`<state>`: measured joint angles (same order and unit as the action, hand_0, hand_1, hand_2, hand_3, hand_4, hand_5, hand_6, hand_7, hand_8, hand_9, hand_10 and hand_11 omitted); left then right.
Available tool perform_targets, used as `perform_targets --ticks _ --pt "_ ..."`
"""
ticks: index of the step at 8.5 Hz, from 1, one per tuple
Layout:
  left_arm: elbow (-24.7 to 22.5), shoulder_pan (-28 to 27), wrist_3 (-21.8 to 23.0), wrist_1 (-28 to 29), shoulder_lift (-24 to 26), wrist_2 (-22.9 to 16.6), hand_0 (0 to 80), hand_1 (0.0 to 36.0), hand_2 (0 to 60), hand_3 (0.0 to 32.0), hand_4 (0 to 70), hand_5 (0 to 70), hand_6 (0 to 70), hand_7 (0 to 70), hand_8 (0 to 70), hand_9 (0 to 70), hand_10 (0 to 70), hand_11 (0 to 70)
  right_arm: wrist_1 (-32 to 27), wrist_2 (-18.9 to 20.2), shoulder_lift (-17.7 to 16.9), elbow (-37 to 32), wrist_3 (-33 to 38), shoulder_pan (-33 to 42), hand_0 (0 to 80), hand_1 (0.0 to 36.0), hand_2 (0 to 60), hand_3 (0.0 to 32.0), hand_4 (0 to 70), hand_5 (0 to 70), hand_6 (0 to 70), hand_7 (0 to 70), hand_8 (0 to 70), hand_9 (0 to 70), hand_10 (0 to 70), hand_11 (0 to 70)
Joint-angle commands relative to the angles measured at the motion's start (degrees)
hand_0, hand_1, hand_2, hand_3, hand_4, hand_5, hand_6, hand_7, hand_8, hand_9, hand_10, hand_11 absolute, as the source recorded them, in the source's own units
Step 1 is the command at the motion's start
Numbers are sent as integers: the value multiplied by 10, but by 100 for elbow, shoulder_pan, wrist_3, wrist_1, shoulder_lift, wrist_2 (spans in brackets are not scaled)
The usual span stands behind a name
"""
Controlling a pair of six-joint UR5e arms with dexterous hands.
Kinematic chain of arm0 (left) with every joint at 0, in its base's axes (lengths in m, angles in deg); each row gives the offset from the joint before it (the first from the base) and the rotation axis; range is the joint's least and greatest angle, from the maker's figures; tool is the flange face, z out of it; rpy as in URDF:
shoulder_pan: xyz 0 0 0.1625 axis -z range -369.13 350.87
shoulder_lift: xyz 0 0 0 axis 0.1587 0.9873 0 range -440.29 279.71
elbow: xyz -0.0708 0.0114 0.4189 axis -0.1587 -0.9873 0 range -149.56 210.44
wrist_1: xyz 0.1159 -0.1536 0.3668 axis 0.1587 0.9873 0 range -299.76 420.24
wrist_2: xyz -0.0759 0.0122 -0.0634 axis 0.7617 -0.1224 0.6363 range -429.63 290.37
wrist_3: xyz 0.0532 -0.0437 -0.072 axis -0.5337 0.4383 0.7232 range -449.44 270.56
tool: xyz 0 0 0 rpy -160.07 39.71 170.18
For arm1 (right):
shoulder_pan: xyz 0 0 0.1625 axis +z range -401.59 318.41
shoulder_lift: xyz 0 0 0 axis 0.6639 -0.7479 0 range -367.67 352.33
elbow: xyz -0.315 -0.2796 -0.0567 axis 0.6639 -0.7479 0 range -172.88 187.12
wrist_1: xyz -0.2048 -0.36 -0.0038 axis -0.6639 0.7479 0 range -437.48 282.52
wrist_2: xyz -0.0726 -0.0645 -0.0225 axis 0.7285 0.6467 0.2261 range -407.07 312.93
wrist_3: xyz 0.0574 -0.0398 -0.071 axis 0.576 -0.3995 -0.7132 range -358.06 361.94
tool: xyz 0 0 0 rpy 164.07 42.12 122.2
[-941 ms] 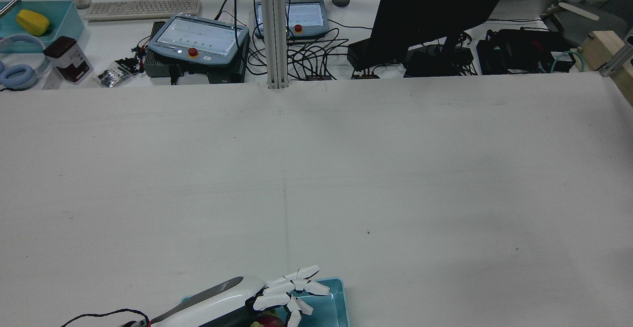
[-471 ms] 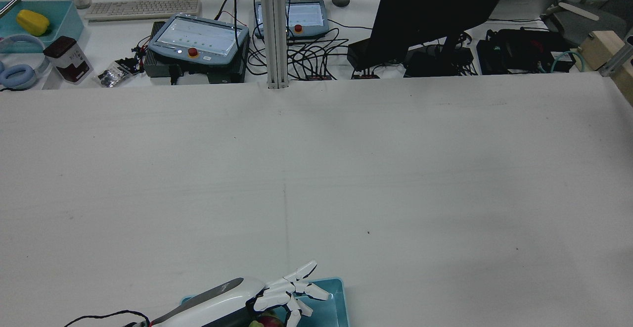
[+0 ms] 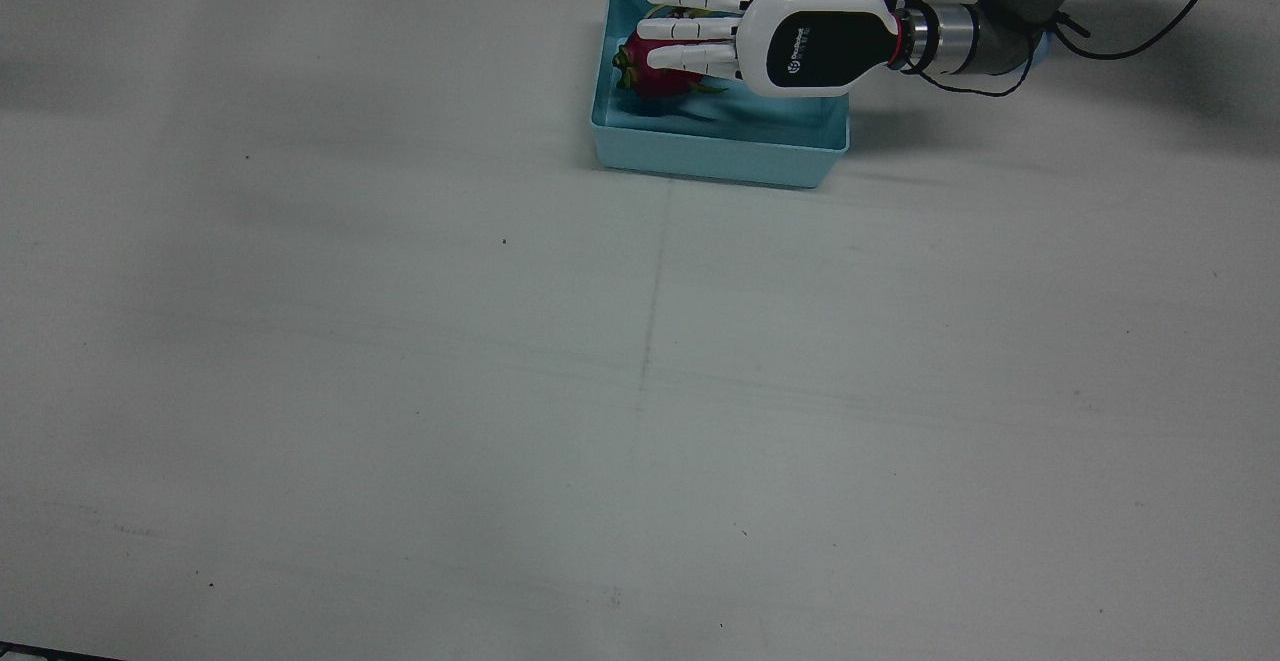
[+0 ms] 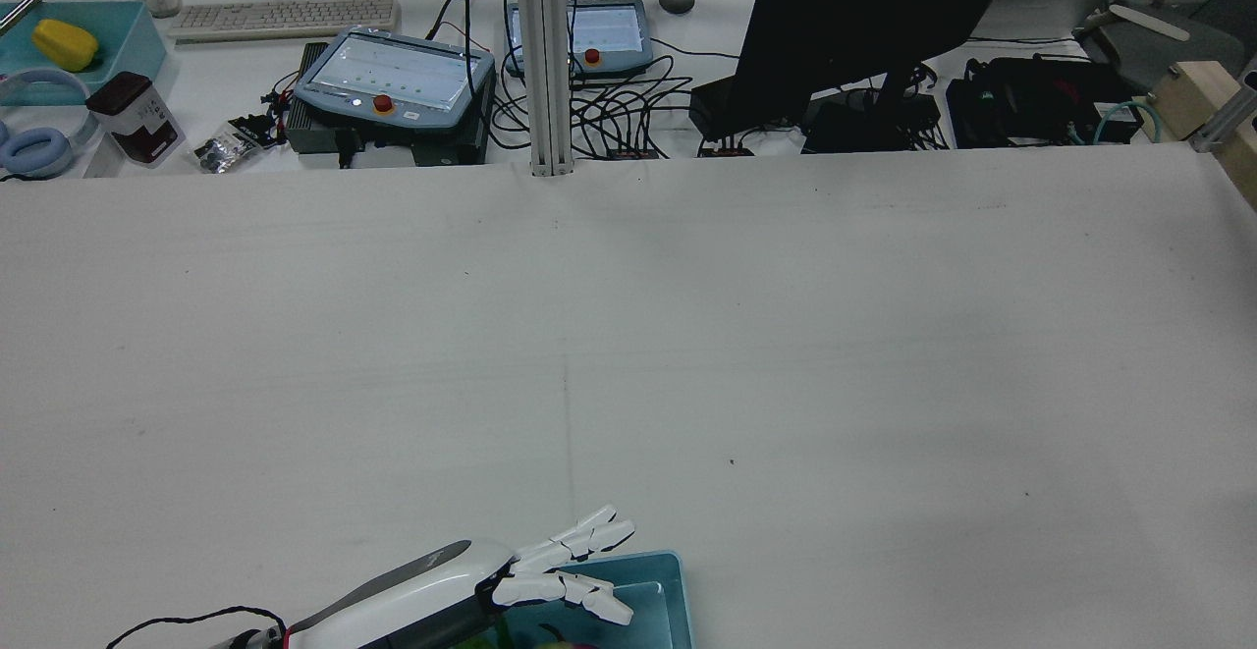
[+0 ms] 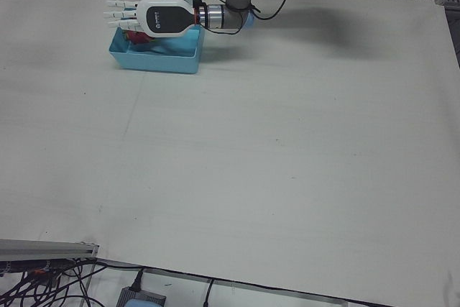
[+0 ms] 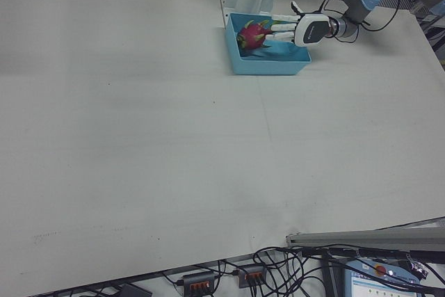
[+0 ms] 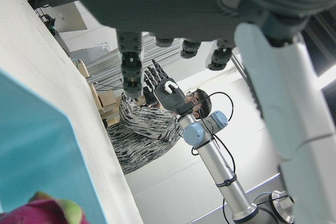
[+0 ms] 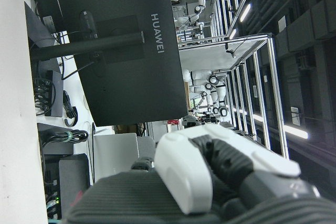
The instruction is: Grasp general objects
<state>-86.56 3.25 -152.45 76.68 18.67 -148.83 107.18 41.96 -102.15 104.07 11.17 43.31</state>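
Over the bin, left hand (image 3: 745,41): it hangs flat and spread above the teal bin (image 3: 720,156), palm facing sideways, fingers (image 3: 690,29) stretched wide and straight, holding nothing.
Change in the left hand: 0.9 s ago the rear view showed the fingers curled downward around the fruit; 0.5 s ago they were still bent over it; now they are straightened and lifted nearly level, and the palm sits a little higher.
Dragon fruit (image 3: 655,76): it lies inside the bin, at the end nearest the fingertips, partly covered from above by the hand; the right-front view shows it resting on the bin floor, clear of the fingers.
Contact: the hand and the fruit look apart, though the front view cannot settle the gap.
Meaning for the task: the fruit is in the bin and not gripped, so this reads either as a release into the bin or as an attempt given up; which of the 2 cannot be told.
Right hand: its own camera shows only part of its body, so its finger state cannot be told; it is well away from the bin.
Worktop (image 3: 640,371): bare white surface around the bin.
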Motion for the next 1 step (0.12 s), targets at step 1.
perform_targets --ticks 1 --pt "63 219 296 254 -26 1 468 124 0 134 0 0 0 92 0 4 31 63 0 0 0 0 0 0 0 0 0 0 0 0 0 0 0 0 0 0"
